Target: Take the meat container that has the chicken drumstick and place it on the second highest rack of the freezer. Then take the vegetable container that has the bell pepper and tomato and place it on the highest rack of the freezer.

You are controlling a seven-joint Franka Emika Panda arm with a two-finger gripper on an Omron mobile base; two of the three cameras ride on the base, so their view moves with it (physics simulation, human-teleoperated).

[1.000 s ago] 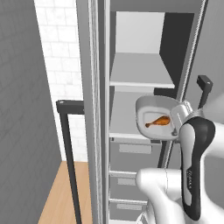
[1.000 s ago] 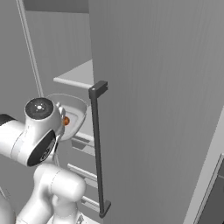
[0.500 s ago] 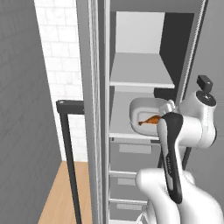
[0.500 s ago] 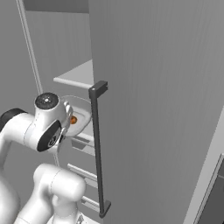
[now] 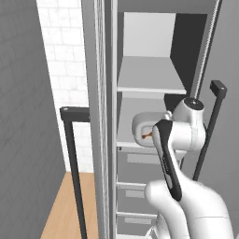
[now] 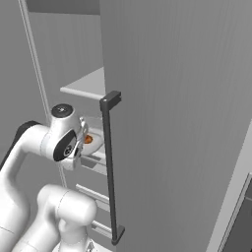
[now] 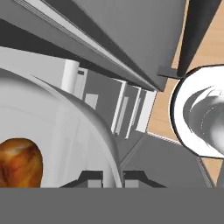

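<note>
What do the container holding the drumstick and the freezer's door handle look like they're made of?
The container looks like pale, smooth plastic with a soft sheen: its curved wall shows gentle highlights, though glazed ceramic can't be ruled out. The door handle looks like dark matte metal or hard plastic: a slim, straight bar without glints. The drumstick is glossy orange-brown.

From behind the arm on its left, we look forward into the open freezer (image 5: 149,70), facing its shelves, with the highest rack (image 5: 151,74) above the arm's elbow. From behind on the right, we face the closed door next to the open freezer, and its dark handle (image 6: 111,167), seeing the shelves past the door's edge. Both views share the arm and the shelf interior. The hand view sits very close against the meat container (image 7: 65,131), the chicken drumstick (image 7: 19,162) at its lower left.
</note>
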